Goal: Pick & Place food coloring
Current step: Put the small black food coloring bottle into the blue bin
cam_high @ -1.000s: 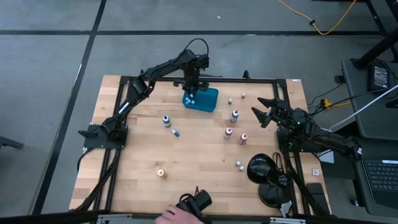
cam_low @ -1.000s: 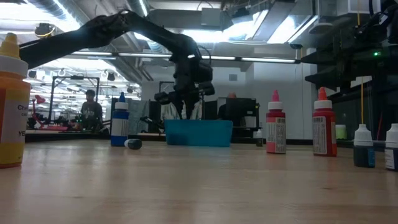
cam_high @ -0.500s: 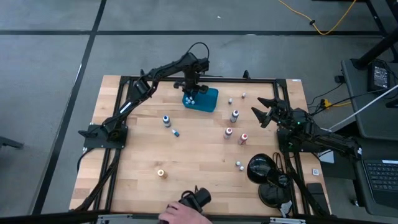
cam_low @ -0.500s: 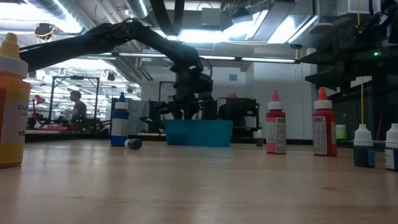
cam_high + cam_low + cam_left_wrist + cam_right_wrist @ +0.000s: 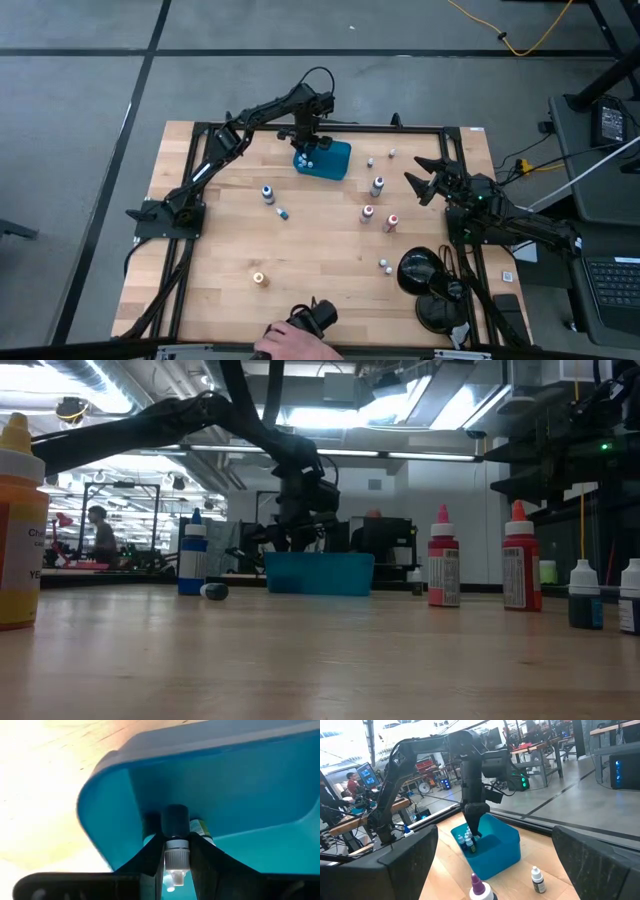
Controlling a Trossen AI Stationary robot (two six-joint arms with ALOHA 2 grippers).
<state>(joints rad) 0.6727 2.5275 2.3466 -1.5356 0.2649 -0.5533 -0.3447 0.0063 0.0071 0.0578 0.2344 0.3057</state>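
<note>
**Left gripper down in tray with a vial, release not yet seen**

Change over the last second: small. In the high view the left gripper has stayed over the same spot in the tray, and in the low view the wrist has shifted a little to the left above the tray. A hand at the near table edge has also crept along. Everything else on the table has stayed put. Reads as the place step nearly done, only the release left.

Left gripper (image 5: 177,865): fingers pressed close, pinching a small white-capped vial (image 5: 176,862) between them, over the inside of the teal tray (image 5: 335,165). The wrist view shows the tray wall right ahead and the vial's own dark body (image 5: 175,820) just beyond its cap. Whether the vial touches the tray floor, cannot tell. A few bottles already sit in the tray's near-left corner (image 5: 467,841).

Right gripper (image 5: 425,180): spread wide, holding nothing, waiting at the right side of the table, well apart from the tray.

Food coloring yet to move, on the bare wood:
- blue bottle (image 5: 267,192) left of centre, small vial (image 5: 283,212) just near of it
- orange bottle (image 5: 259,279) near-left
- purple-tip bottle (image 5: 377,185), two red ones (image 5: 368,213) (image 5: 392,222) right of centre
- two tiny vials (image 5: 371,161) (image 5: 392,153) far right of tray
- two more vials (image 5: 384,265) near-right, beside the dark lamp base (image 5: 418,270)

Most of the task is still ahead, I'd judge.
</note>
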